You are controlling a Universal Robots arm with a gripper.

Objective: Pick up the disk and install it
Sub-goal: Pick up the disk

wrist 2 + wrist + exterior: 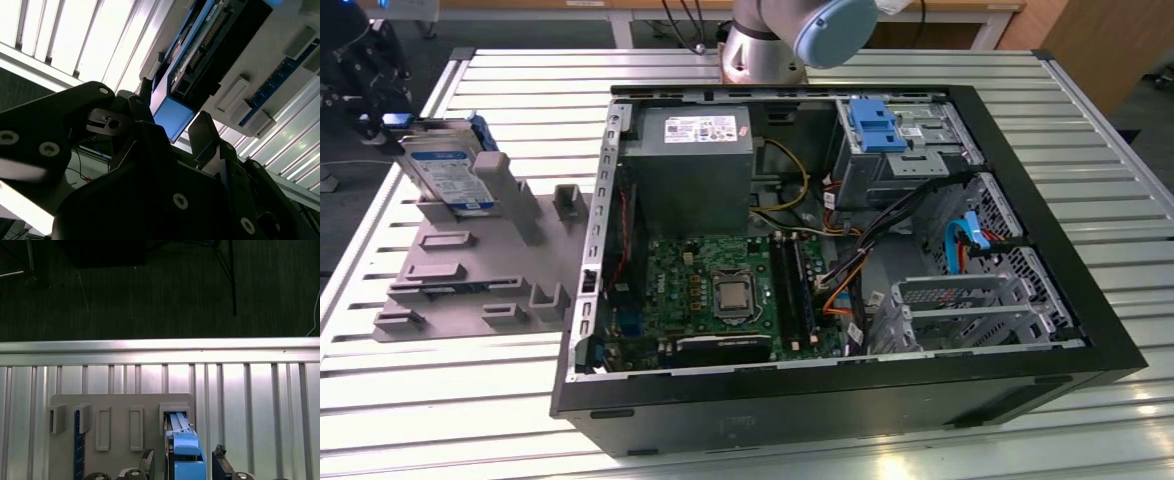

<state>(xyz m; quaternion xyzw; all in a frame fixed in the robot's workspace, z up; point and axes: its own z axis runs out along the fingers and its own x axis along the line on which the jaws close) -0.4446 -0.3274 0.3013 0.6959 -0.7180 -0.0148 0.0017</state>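
Your gripper hangs over the grey holder with its fingers spread apart. One stands on each side of the disk, and neither touches it. In the second wrist view the gripper has its two dark fingers either side of the blue end of the disk, with a gap on both sides.

The disk stands on edge in a slot of the holder, on the side of the holder away from the computer case. It leans a little and its white-and-blue label faces outward. In the first wrist view a thin blue board stands on edge in another slot of the holder, well apart from the disk.

The holder lies flat on the slatted metal tabletop. Just beside the holder, on the exterior view's right, you have the open computer case. Inside it a green circuit board lies on the side nearest the holder, with a grey metal box next to it. A bare blue bracket sits farther from the holder. Farthest off, the arm rises at the back edge of the tabletop.
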